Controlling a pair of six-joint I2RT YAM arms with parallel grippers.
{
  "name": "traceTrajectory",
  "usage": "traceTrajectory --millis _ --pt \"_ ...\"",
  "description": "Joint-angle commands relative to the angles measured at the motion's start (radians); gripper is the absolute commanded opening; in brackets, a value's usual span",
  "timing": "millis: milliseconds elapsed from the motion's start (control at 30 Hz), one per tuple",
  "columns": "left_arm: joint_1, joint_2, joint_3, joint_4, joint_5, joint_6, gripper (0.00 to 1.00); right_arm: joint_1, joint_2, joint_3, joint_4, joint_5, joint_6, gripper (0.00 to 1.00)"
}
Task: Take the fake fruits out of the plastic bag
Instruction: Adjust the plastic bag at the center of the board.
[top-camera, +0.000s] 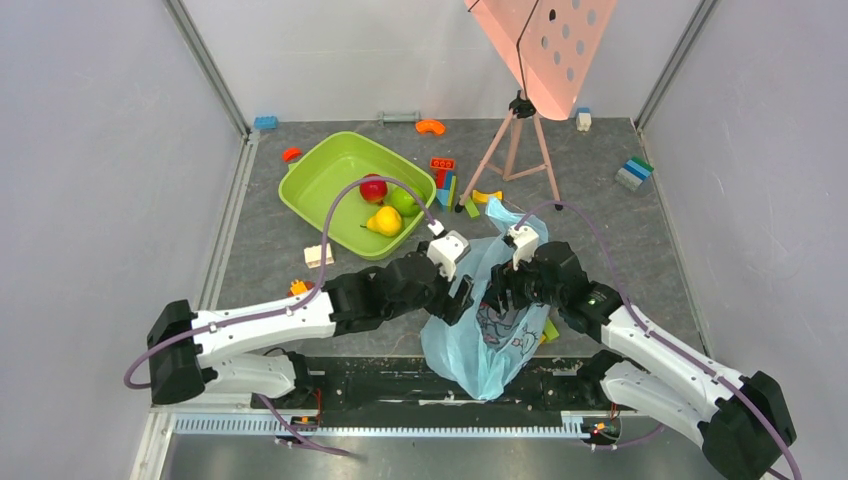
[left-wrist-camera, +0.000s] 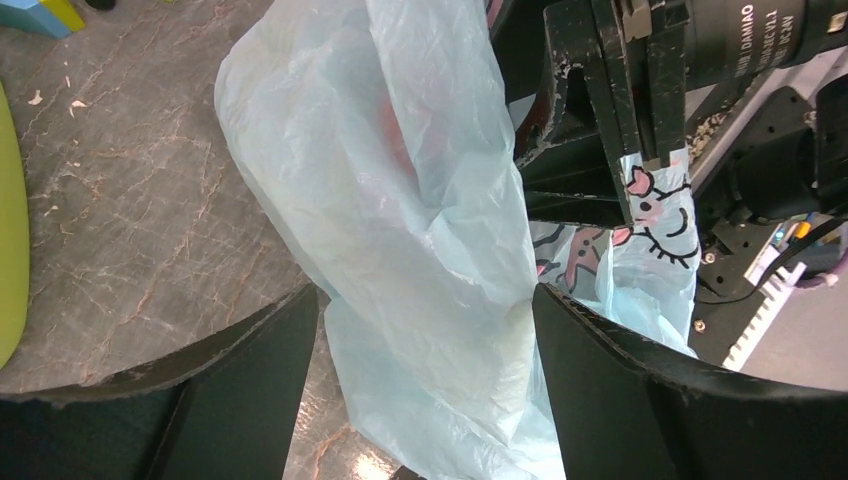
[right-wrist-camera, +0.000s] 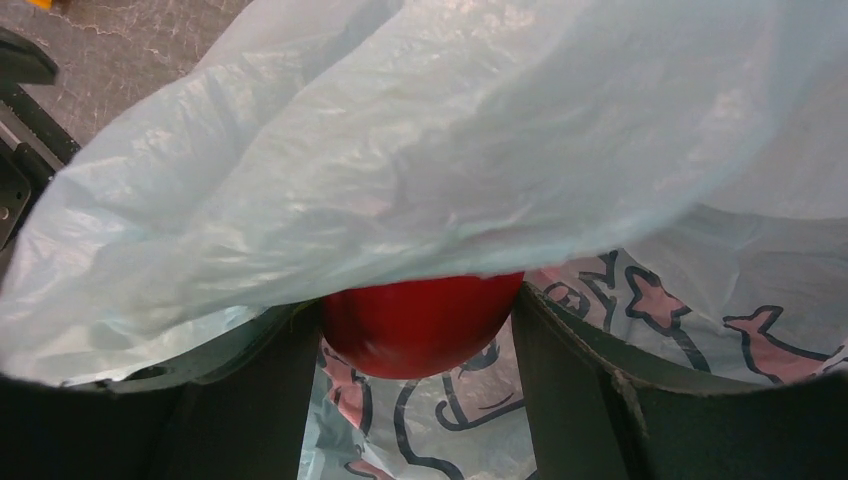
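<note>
The light-blue plastic bag (top-camera: 481, 352) with cartoon prints lies crumpled at the near middle of the grey bench (top-camera: 620, 240), between the two arms, its lower end hanging over the bench's near edge. The left gripper (top-camera: 465, 293) is at the bag's left side; its jaws stand wide apart, with a fold of the bag's film running between them and nothing clamped. The right gripper (right-wrist-camera: 418, 330) reaches into the bag from the right, and its jaws are closed on a glossy red fruit (right-wrist-camera: 420, 322), which fills the gap between them; a sheet of the bag drapes over the fruit's top and the printed side of the bag lies beneath it. Three other fake fruits sit together in the lime-green tub (top-camera: 300, 190) well to the far left of the bag: a second red one (top-camera: 373, 188), a green apple (top-camera: 404, 201) and a yellow pointed fruit (top-camera: 385, 221). Coloured toy blocks (top-camera: 443, 180) lie just beside the tub's right corner.
</note>
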Motion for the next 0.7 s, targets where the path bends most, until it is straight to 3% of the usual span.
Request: traceTrajectory --millis 0,433,667 --pt "-0.033 0.040 0.067 0.004 -0.066 0.067 0.85 0.002 -0.004 0.031 0.050 -0.021 0.009 0.52" --pt "-0.086 0.066 0.050 0.044 -0.043 0.052 0.85 0.002 -0.003 0.032 0.048 -0.020 0.014 0.52" --pt "-0.086 0.161 0.041 0.053 -0.148 0.061 0.59 0.002 -0.035 0.043 0.014 -0.043 0.010 0.52"
